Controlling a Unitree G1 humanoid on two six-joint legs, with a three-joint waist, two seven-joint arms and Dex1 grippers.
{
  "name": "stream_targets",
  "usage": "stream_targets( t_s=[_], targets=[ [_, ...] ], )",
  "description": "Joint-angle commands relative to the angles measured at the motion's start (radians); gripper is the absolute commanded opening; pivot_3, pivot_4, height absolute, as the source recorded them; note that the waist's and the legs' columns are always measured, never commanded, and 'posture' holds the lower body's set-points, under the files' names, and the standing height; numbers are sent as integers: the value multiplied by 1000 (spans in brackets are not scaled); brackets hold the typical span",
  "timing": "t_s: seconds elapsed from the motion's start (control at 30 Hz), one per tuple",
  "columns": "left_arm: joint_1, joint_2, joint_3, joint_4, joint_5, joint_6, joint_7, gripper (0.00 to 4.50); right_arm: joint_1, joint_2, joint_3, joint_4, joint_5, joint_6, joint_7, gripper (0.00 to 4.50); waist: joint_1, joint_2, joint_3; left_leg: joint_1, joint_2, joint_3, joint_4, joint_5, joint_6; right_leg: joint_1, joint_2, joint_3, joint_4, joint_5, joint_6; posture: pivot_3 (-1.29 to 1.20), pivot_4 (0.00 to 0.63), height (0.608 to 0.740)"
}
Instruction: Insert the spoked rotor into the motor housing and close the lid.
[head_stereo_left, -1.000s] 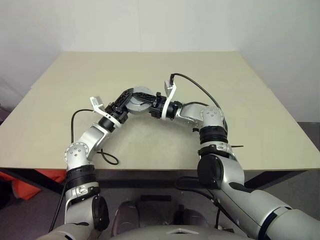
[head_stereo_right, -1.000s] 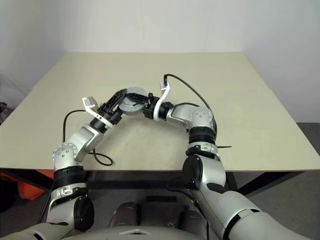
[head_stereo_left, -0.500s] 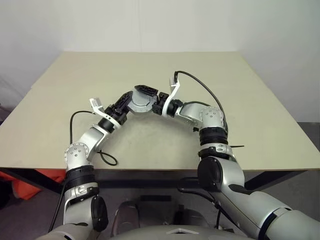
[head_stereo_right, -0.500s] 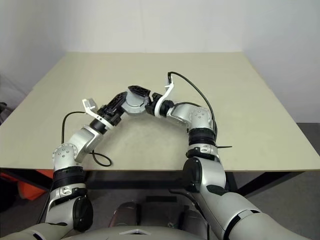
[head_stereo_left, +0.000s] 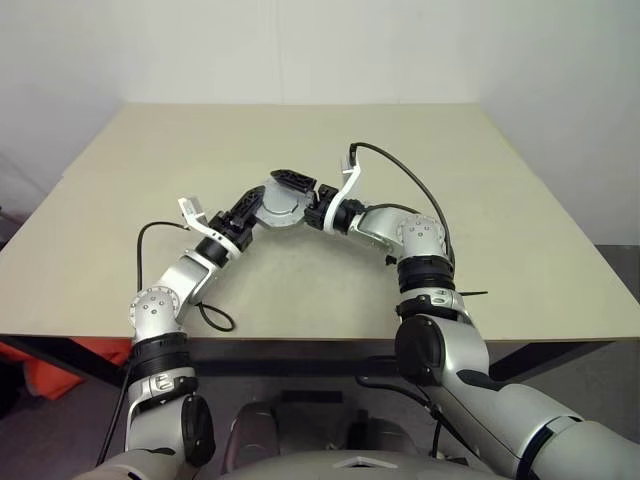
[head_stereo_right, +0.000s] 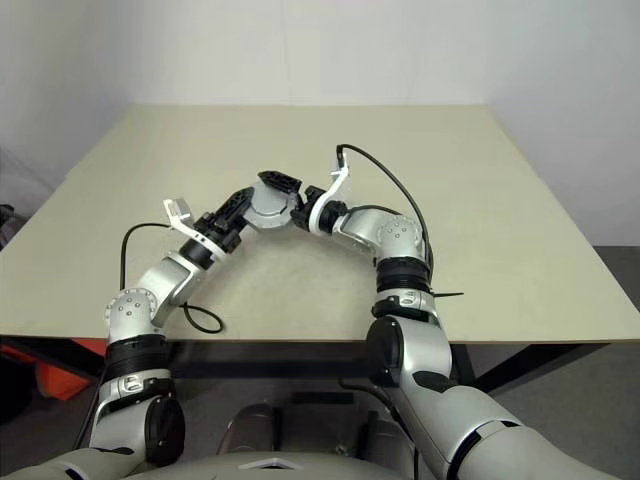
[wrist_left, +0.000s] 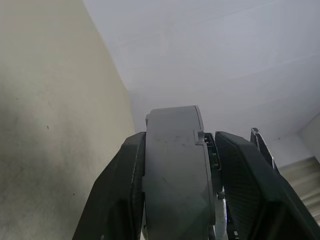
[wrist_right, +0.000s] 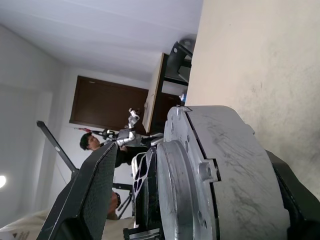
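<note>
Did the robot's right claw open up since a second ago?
Yes. The right gripper has spread its fingers wide around the motor housing, which the left gripper holds above the table.

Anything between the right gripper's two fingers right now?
Yes: the motor housing, lid on, sits between the right gripper's spread fingers in the right wrist view; the left gripper is clamped on it from the other side.

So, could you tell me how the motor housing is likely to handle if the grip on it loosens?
The motor housing looks like solid grey metal, so probably rigid and heavy for its size. Its smooth flat faces sit between the left end effector pads, so it may slip. With flat sides on its rim, it would likely not roll on the table.
</note>
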Motion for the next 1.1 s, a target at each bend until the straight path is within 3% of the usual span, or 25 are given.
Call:
stream_targets(
  t_s=[0.03,0.57,1.1],
  targets=[
    [-11,7,4,-30,-16,-3,-9,1806,-25,16,-3,-42,34,-11,13,4500,0,0,0,0,0,0,0,0,0,0,0,0,0,0,0,0,0,740],
    [-43,22,215,77,-45,-228,109,1806,-14,11,8,-39,18,-26,8,4500,-2,-1,0,2,0,-1,1,0,0,2,0,0,0,0,0,0,0,740],
    [-44,54,217,140,32,-284,132,1806,-20,-9,8,13,-5,-80,-3,4500,-2,-3,-1,11,0,-1,1,0,0,12,-1,0,0,0,2,0,0,740]
  ],
)
